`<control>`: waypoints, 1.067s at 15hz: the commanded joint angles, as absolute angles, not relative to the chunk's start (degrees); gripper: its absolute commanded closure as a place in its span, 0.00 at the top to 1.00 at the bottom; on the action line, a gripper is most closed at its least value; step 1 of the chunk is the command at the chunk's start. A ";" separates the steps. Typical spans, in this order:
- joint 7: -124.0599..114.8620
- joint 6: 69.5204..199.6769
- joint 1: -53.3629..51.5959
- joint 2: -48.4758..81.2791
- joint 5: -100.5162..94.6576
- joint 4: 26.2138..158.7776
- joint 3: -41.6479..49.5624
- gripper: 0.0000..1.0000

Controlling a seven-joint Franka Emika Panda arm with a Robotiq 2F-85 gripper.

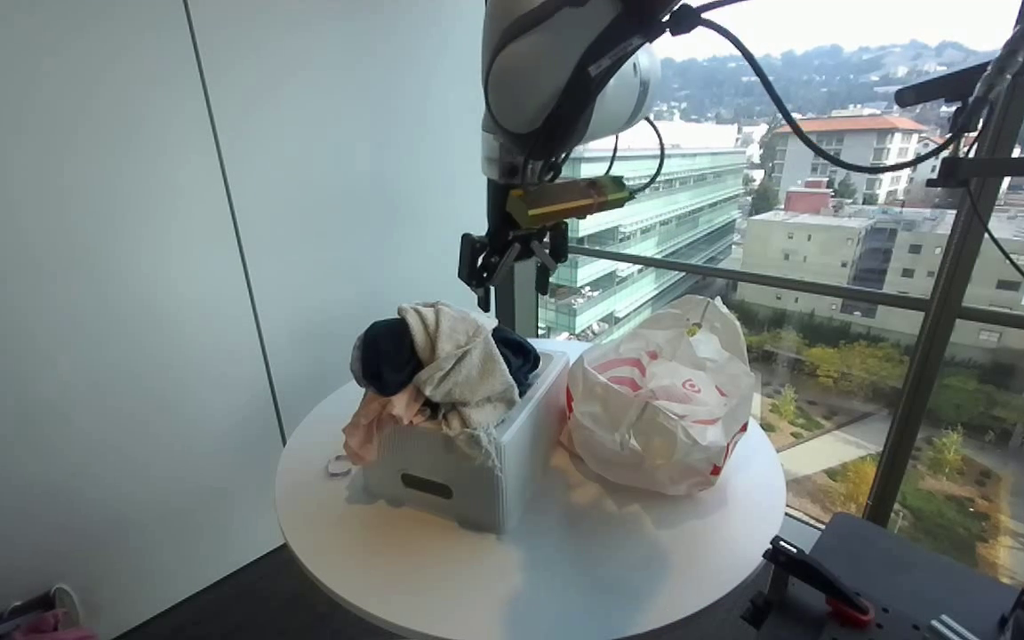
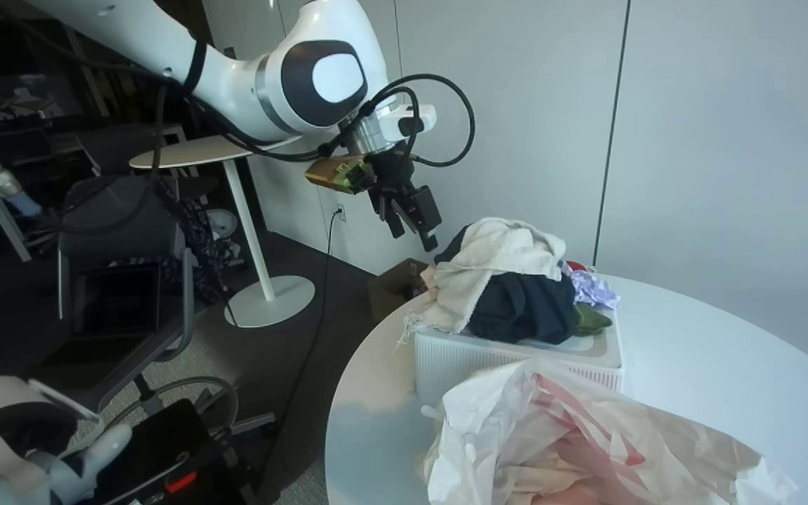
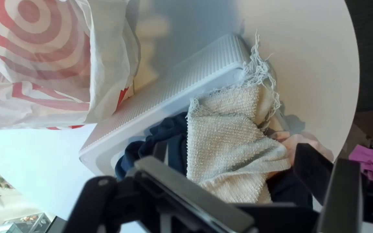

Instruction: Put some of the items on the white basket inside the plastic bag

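Spread and empty, the end effector (image 1: 514, 288) should pinch the towel (image 1: 463, 360) centrally, lifting clear of the basket (image 1: 469, 484).

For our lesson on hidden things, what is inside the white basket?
The white basket holds beige cloth, navy cloth, peach fabric, lavender fabric, something green and something red; anything underneath is covered.

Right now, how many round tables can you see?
2. The near round table bears the white basket and the plastic bag; the background table stands farther off in an exterior view, partly behind the arm. More may be hidden back there.
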State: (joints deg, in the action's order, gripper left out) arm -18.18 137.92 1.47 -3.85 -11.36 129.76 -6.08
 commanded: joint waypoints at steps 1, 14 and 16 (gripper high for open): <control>-20.52 149.15 0.28 6.28 -7.11 121.85 -4.42 1.00; -42.08 158.80 -11.28 22.02 -18.53 112.90 9.41 1.00; -42.11 158.30 -12.46 23.41 -18.02 112.15 10.45 1.00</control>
State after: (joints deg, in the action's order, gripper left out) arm -39.96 159.62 -9.66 20.96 -16.97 115.18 7.78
